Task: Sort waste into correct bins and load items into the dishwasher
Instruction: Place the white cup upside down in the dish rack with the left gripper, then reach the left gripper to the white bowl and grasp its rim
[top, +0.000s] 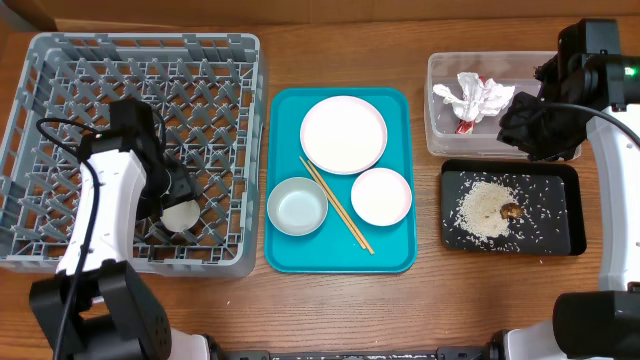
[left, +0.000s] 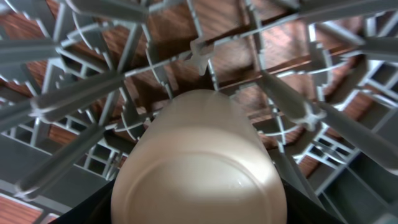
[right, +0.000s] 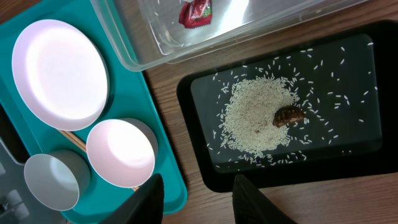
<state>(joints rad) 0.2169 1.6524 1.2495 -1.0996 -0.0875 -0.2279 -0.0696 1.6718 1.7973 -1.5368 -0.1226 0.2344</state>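
From overhead: shows the left gripper (top: 178, 195) low inside the dish rack (top: 140, 40), near its front wall, over the small white cup (top: 183, 218); hides the finger contact under the arm. From the left wrist: fills the frame with that cup, base toward the lens, among grey pegs; shows dark finger edges against both its lower flanks, clamped on it. From overhead only: places the crumpled napkin (top: 473, 97) and red sauce packet (top: 466, 126) in the clear tub (top: 436, 135), with the right gripper (top: 538, 125) above the tub's right end; leaves its finger gap unreadable. From the right wrist: shows those fingers (right: 151, 200) spread apart with nothing between, over the table (right: 311, 208) between teal tray (top: 392, 255) and black tray (right: 184, 130); resolves the rice (right: 258, 115) heaped in the black tray, the brown scrap (right: 289, 116) on the heap's right side; catches the packet but not the napkin. On the teal tray: white plate (top: 343, 134) at the back, small white bowl (top: 381, 196) and grey bowl (top: 297, 206) in front, chopsticks (top: 335, 205) diagonal between the bowls.
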